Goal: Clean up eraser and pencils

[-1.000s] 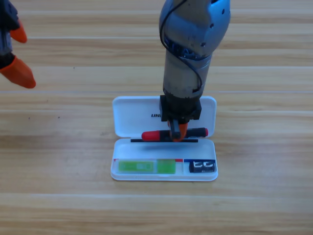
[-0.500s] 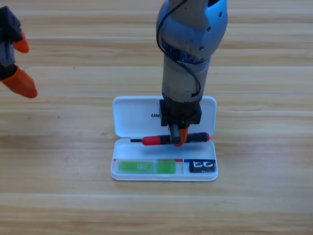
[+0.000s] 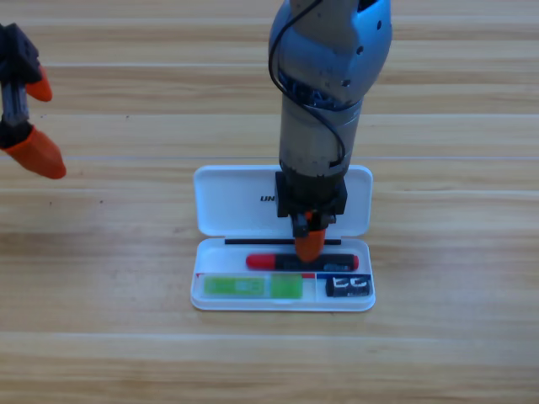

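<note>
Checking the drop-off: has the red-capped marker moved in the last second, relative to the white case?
Yes. The red-capped marker has shifted toward the picture's bottom, from over the hinge of the white case into its lower tray, under the right gripper.

A wooden table (image 3: 126, 252) made of pale planks with the grain running from side to side is seen from above. One thing is set directly on it: a white case (image 3: 227, 202), laid open near the middle, a little toward the lower edge of the view. Its lid is folded back flat onto the wood on the far side, and its tray is rested on the wood on the near side, the two halves being joined along their long edge. The case is squared with the run of the planks
</note>
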You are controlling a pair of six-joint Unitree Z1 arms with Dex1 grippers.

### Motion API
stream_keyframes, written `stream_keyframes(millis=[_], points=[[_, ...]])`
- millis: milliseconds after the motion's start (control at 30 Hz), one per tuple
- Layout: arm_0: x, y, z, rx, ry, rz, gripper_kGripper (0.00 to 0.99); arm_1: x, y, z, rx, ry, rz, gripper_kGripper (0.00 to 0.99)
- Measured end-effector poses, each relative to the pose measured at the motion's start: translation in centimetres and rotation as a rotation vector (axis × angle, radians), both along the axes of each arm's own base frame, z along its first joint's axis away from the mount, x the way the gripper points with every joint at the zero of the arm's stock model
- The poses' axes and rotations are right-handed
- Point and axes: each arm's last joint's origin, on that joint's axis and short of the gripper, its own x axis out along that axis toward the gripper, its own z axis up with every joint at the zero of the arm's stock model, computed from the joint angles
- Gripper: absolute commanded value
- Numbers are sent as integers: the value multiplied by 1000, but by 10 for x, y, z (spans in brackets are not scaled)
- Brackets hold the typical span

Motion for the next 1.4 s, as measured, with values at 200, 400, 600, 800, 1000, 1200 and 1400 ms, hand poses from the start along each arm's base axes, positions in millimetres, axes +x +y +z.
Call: stream_keyframes(millis=[200,400,600,800,1000,1200,1400], points=[[1,-1,-3,-3,-5,0,990,-2,-2,1,-9,9,-1,934],[1,0,-7,0,0,0,990,-25,-17,56,93,56,11,934],[2,-1,-7,-4,-7,1,990,-83,-76,169,360,19,20,934],[24,-2,0,-48,-89,35,990,-118,-123,196,532,-11,20,936],[69,1,-8,-168,-178,91,956,-135,-146,191,593,-10,11,936],[112,2,-33,-266,-191,131,891,-145,-156,194,651,32,7,936],[125,0,-52,-312,-160,137,798,-149,-159,199,676,54,7,936]])
